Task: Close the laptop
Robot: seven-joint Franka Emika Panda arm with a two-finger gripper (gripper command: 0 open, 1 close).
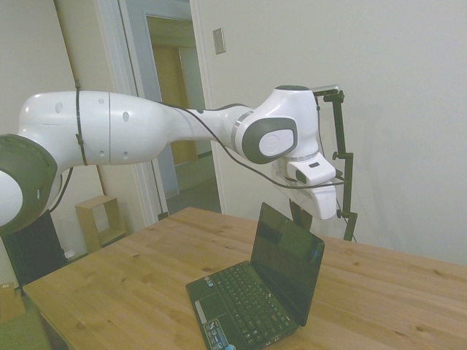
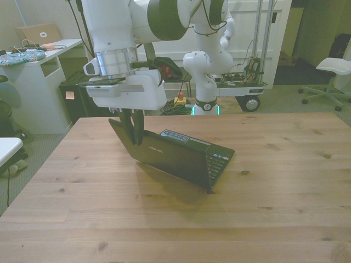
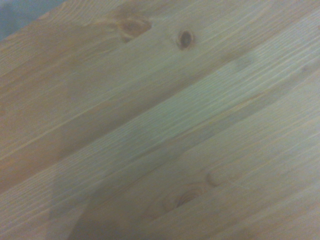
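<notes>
Hovered gripper [image 2: 133,130], fingers pinched nearly together and holding nothing, behind the netbook's [image 2: 176,155] raised lid. Closing not yet begun; next, probably, pushing lid toward keyboard [image 1: 244,297].

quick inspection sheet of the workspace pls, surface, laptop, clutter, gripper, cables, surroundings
surface: wooden table, bare knotty planks in the wrist view
job's things: laptop open, lid tilted back past upright, screen dark
clutter: nothing seen on the table
grippers: gripper behind the lid's top edge, jaws close together; contact with the lid cannot be told
cables: black cable hangs along the arm, off the table
surroundings: white desk at the front view's left, office chair at its right, open doorway in the side view
</notes>
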